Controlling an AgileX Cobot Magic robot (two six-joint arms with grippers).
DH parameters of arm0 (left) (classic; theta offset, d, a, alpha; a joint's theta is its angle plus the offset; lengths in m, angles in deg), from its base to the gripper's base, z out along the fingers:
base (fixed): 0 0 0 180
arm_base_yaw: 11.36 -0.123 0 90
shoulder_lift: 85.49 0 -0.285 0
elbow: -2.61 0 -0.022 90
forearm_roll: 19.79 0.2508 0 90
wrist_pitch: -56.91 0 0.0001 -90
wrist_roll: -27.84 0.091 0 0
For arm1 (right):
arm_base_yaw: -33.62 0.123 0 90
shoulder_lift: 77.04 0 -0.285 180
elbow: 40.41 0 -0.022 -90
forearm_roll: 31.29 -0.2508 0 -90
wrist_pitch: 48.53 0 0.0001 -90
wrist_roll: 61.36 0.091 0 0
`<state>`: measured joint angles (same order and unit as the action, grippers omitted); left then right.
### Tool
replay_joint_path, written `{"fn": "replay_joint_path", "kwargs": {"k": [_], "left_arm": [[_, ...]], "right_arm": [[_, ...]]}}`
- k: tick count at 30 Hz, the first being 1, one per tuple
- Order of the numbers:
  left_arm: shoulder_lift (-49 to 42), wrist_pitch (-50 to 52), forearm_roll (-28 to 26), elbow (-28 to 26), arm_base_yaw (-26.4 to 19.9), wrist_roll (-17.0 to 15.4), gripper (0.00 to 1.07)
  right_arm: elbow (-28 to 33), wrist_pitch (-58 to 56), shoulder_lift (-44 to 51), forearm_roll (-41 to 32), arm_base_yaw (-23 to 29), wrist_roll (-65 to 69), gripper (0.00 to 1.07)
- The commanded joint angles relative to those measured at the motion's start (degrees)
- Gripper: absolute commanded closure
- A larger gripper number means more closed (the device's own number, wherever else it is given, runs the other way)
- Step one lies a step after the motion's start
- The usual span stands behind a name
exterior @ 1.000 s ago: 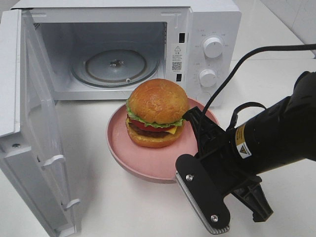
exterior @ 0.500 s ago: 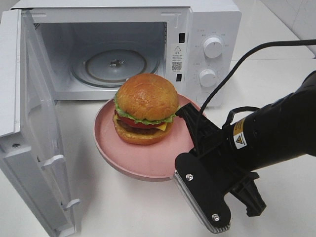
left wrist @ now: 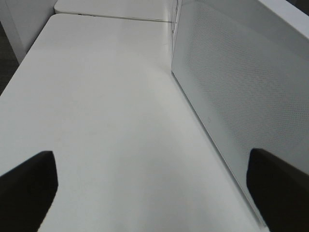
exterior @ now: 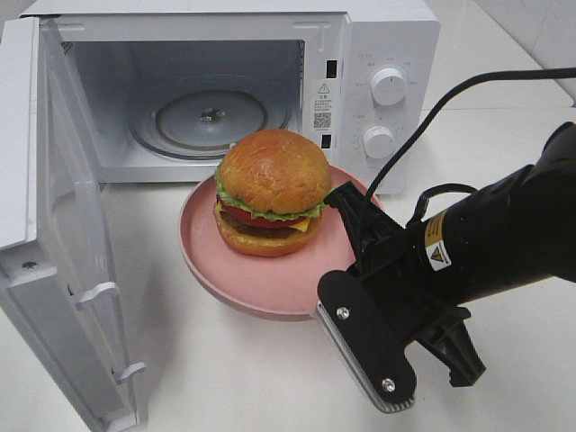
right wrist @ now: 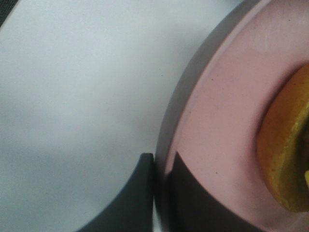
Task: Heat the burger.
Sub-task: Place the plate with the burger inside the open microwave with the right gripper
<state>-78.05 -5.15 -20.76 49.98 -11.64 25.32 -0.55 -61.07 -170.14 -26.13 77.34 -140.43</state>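
Burger (exterior: 273, 192), round, with a glossy golden-brown bun, green lettuce, red tomato, a yellow cheese corner and a dark patty, stands in the centre of the frame on a round pink plate (exterior: 256, 286). It is just in front of the open cavity of the white microwave oven (exterior: 396, 36).

The black right gripper (exterior: 346, 274) holds the plate at its right rim. In the right wrist view its two dark fingertips (right wrist: 135, 203) are pressed almost together, with the pink rim pinched between them.

Compared with half a second ago, the plate and the burger sit a little higher and a little more to the right, closer to the oven's opening. The gripper has moved with them.

The white oven door (exterior: 63, 225) stands open at the left of the frame, and the round glass turntable (exterior: 211, 117) lies inside.

A sticker with a warning triangle and a QR code (exterior: 322, 105) is on the frame right of the cavity; its text is too small to read. A yellow warning label (exterior: 438, 255) is on the black arm, and its words are also not readable.

The left gripper (left wrist: 154, 188) has its fingers spread wide over the white table (exterior: 225, 378).
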Motion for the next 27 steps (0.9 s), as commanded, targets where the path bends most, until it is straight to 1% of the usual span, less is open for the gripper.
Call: {"fn": "replay_joint_path", "kwargs": {"k": [1,5,6,8,10,13,15,18,20,23,25,27], "left_arm": [[-0.9,0.7,-0.3,0.1,0.2,-0.2,0.04],[-0.9,0.7,-0.3,0.1,0.2,-0.2,0.04],[-0.9,0.7,-0.3,0.1,0.2,-0.2,0.04],[-0.9,0.7,-0.3,0.1,0.2,-0.2,0.04],[-0.9,0.7,-0.3,0.1,0.2,-0.2,0.04],[-0.9,0.7,-0.3,0.1,0.2,-0.2,0.04],[-0.9,0.7,-0.3,0.1,0.2,-0.2,0.04],[-0.9,0.7,-0.3,0.1,0.2,-0.2,0.04],[-0.9,0.7,-0.3,0.1,0.2,-0.2,0.04],[-0.9,0.7,-0.3,0.1,0.2,-0.2,0.04],[-0.9,0.7,-0.3,0.1,0.2,-0.2,0.04],[-0.9,0.7,-0.3,0.1,0.2,-0.2,0.04]], "right_arm": [[-4.2,1.8,-1.0,3.0,-0.3,3.7,1.07],[-6.5,0.6,-2.9,3.0,-0.3,4.2,1.07],[-8.1,-0.1,-4.2,3.0,-0.3,4.2,1.07],[-8.8,-0.3,-4.8,3.0,-0.3,4.2,1.07],[-11.6,-0.6,-7.0,3.0,-0.3,4.2,1.07],[-12.1,-0.6,-7.5,3.0,-0.2,4.2,1.07],[-14.8,-0.6,-9.7,3.0,-0.2,4.2,1.07],[-15.5,-0.6,-10.1,3.0,-0.2,4.2,1.07],[-17.9,-0.9,-12.0,3.0,-0.2,4.6,1.07],[-18.4,-0.9,-12.6,3.0,-0.2,4.8,1.07],[-20.8,-1.6,-14.4,3.0,-0.2,5.3,1.07],[-21.5,-1.9,-14.8,3.1,-0.2,5.3,1.07]]}}
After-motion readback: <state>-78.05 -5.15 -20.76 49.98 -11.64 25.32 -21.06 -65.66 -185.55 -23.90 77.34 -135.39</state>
